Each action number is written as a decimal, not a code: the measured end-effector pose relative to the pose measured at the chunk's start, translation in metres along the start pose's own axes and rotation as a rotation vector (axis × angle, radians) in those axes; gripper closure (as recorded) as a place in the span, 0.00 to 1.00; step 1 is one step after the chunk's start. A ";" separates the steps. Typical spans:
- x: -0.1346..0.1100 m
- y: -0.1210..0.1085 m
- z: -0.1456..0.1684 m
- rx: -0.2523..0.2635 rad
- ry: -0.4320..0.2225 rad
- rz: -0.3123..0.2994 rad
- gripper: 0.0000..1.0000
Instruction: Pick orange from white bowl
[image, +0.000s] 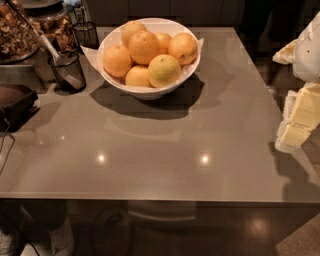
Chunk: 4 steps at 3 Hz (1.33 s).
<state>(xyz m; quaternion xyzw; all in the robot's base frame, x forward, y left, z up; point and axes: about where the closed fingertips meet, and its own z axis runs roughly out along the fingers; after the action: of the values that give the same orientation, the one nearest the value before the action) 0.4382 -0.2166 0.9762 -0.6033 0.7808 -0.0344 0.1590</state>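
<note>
The white bowl (150, 91) stands at the back middle of the grey table (165, 150) and holds several oranges. The large deep-orange orange (144, 46) sits on top near the bowl's centre. Another big orange (182, 48) lies to its right, and a yellow-green tinged fruit (163, 70) lies at the front. My gripper (300, 117), pale yellow and white, is at the right edge of the view, beyond the table's right side. It is well apart from the bowl and holds nothing that I can see.
A black wire-mesh cup (67, 71) with a utensil stands left of the bowl, and another mesh cup (86, 33) stands behind it. Jars of dried food (20, 30) are at the back left. A dark device (16, 106) lies at the left edge.
</note>
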 end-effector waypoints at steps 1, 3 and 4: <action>-0.002 -0.001 -0.002 0.010 -0.009 0.005 0.00; -0.042 -0.034 0.007 0.038 0.010 0.019 0.00; -0.051 -0.046 0.011 0.058 -0.061 0.087 0.00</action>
<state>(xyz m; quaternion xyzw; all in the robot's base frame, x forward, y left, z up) 0.4958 -0.1795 0.9878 -0.5645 0.7998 -0.0317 0.2015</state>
